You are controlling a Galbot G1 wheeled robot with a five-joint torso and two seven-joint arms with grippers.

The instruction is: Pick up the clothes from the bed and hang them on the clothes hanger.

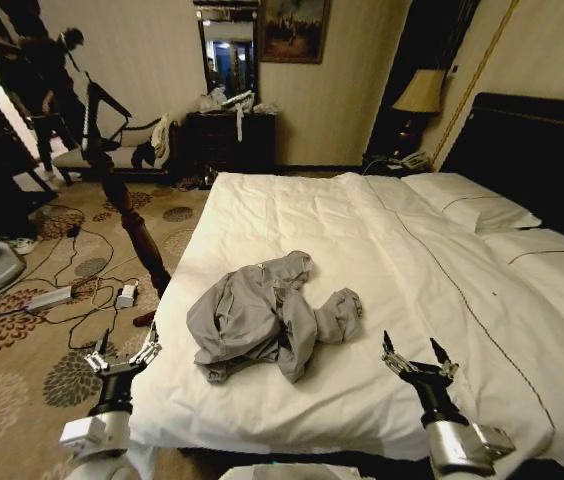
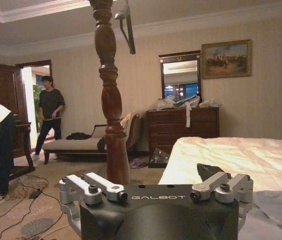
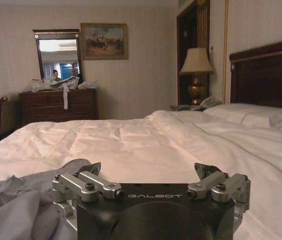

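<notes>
The light grey clothes (image 1: 267,318) lie crumpled on the white bed (image 1: 362,230), near its front edge. In the right wrist view the clothes (image 3: 16,210) lie just beside the fingers. My right gripper (image 1: 417,355) hovers open over the duvet, a little to the right of the clothes, holding nothing. My left gripper (image 1: 122,352) is open and holds nothing, off the bed's left edge above the carpet. The black clothes hanger (image 2: 126,27) hangs at the top of the brown pole stand (image 2: 110,100), and the hanger (image 1: 105,108) also shows far left of the bed.
The slanted pole stand (image 1: 132,225) rises from the carpet just left of the bed. Cables and a power strip (image 1: 50,297) lie on the floor there. A bench (image 1: 112,155), a dark dresser (image 1: 230,140) and a bedside lamp (image 1: 420,95) line the far wall. People stand far left.
</notes>
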